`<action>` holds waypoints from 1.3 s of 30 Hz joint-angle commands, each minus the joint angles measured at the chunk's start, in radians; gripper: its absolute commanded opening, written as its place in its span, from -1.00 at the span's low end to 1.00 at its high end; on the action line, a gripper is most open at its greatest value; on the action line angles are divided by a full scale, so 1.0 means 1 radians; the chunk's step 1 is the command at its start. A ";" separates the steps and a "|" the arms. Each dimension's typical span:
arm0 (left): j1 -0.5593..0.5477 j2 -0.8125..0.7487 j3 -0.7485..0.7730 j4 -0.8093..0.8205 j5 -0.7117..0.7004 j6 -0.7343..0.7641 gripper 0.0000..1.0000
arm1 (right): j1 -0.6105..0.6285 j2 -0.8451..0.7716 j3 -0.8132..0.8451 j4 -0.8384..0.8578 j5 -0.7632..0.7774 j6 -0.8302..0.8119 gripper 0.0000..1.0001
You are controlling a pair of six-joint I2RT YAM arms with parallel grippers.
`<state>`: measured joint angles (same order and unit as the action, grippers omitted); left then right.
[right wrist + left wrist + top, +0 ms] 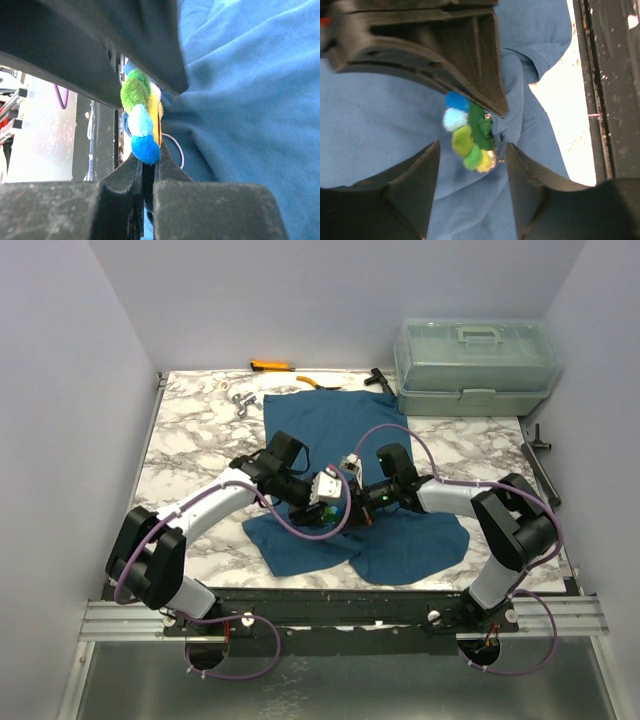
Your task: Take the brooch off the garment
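The brooch (469, 135) is found on the garment (330, 425), near the middle of the shirt where both arms meet. Its blue, green and yellow beads are raised off a bunched fold. The right gripper (148, 167) is closed tight at the brooch's edge; whether the backing or only cloth is pinched cannot be told. The spot is probably anchored this way so the pin can be worked loose. The left gripper (472, 151) is held with fingers apart, one on each side of the brooch's lower beads, nothing clamped. A grasp on the bead cluster is judged to be the step in hand. Room is tight: the brooch is overhung by the right gripper's body, and cloth is gathered just beside one left finger. At the far edge of the table (190, 445), a clear plastic case (475, 365) and an orange-handled tool (270, 366) are noted, well apart and not in the way.
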<state>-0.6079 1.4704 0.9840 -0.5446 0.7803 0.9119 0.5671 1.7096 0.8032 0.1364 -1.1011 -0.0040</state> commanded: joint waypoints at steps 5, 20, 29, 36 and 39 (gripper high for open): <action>0.197 0.017 0.158 -0.221 0.222 -0.169 0.29 | -0.009 -0.037 -0.064 0.204 0.001 0.134 -0.99; 0.362 -0.022 0.035 -0.060 0.437 -0.759 0.29 | -0.016 0.053 -0.211 0.983 -0.025 0.828 -0.99; 0.367 -0.105 -0.253 0.710 0.445 -1.315 0.26 | -0.018 0.144 -0.235 1.407 -0.043 1.168 -0.99; 0.367 -0.121 -0.336 0.921 0.485 -1.406 0.09 | -0.025 0.177 -0.236 1.505 -0.031 1.267 -0.99; 0.369 -0.131 -0.387 1.083 0.500 -1.478 0.04 | -0.026 0.196 -0.231 1.527 -0.022 1.288 -0.99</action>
<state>-0.2474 1.3735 0.6605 0.2363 1.2190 -0.4263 0.5476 1.8717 0.5751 1.4731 -1.1156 1.2129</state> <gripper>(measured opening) 0.535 0.046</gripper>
